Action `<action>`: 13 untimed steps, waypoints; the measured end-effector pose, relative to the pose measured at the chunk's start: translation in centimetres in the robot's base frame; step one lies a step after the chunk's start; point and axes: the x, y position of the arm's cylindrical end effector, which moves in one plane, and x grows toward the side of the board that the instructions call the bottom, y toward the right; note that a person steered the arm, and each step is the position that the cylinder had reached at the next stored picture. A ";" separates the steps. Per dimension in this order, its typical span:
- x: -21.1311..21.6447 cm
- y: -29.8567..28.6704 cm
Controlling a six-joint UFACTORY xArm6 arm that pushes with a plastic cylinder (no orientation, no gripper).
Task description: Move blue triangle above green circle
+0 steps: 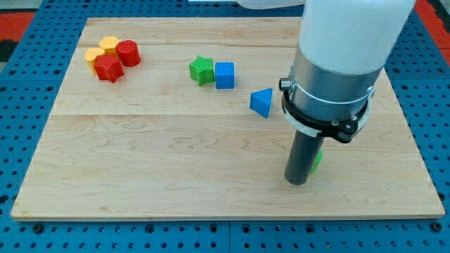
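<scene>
The blue triangle [261, 102] lies on the wooden board right of centre. The green circle [318, 160] is mostly hidden behind my rod; only a small green sliver shows at the rod's right side, lower right of the triangle. My tip [297, 181] rests on the board at the view's lower right, touching or just left of the green circle and well below the blue triangle.
A green star [201, 70] and a blue cube [224, 74] sit together at the top centre. A cluster of a yellow block [109, 45], another yellow block [94, 54], a red cylinder [129, 53] and a red block [109, 68] lies at the top left. The board [140, 154] ends near the view's bottom.
</scene>
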 end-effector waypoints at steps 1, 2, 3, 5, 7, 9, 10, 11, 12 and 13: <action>0.2 -4.2; -4.2 -8.1; -7.6 -12.6; -14.7 -10.4; -15.3 -7.7; -15.8 -3.5; -15.0 -3.5; -13.5 -3.3; -12.4 -1.3; -12.1 0.7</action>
